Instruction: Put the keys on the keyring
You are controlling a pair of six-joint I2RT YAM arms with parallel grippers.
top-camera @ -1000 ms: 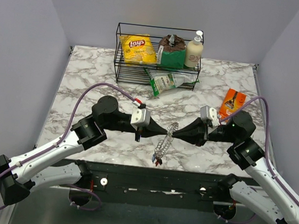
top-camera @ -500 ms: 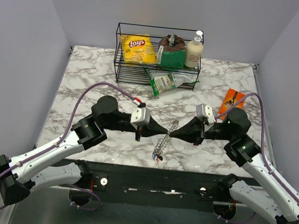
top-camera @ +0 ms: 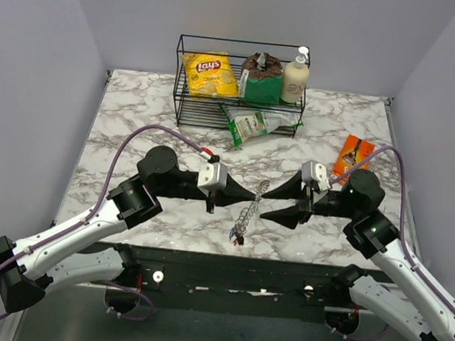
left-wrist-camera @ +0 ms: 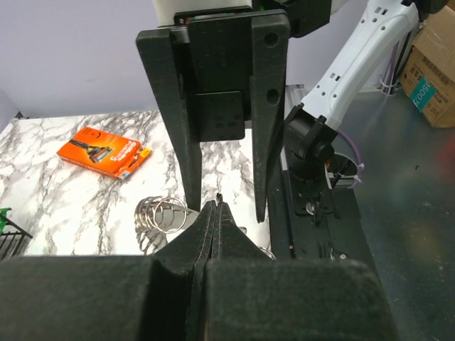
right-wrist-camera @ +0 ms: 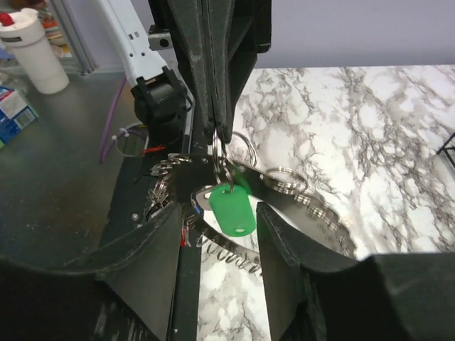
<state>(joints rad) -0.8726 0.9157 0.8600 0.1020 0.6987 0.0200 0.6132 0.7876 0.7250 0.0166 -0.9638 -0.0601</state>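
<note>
On the top view, the left gripper [top-camera: 261,191] reaches in from 9 o'clock with its jaws pressed together on the top end of the keyring [top-camera: 248,213]. The ring hangs from that pinch as a silvery chain running toward 7 o'clock. It ends in a small cluster of keys [top-camera: 237,237] well above the marble table [top-camera: 136,112] near its front edge. I can make out a blue one and a dark one with a reddish bit. The right gripper [top-camera: 265,206] comes in from 3 o'clock with its jaws spread, both fingertips to the right of the chain's upper part. I cannot tell whether they touch it. A wire rack [top-camera: 180,76] sits at 12 o'clock and an orange pack [top-camera: 353,158] at 2 o'clock.

The left wrist view shows its own fingers closed to a point at centre. The right gripper's two fingers stand apart just behind them, and silvery coils sit at 8 o'clock of the tip.

The right wrist view shows the left gripper's tip coming down from 12 o'clock and nipping a wire loop. A green key [right-wrist-camera: 232,209] dangles below it, between my spread right fingers, and the coil drapes away toward 4 o'clock.
</note>
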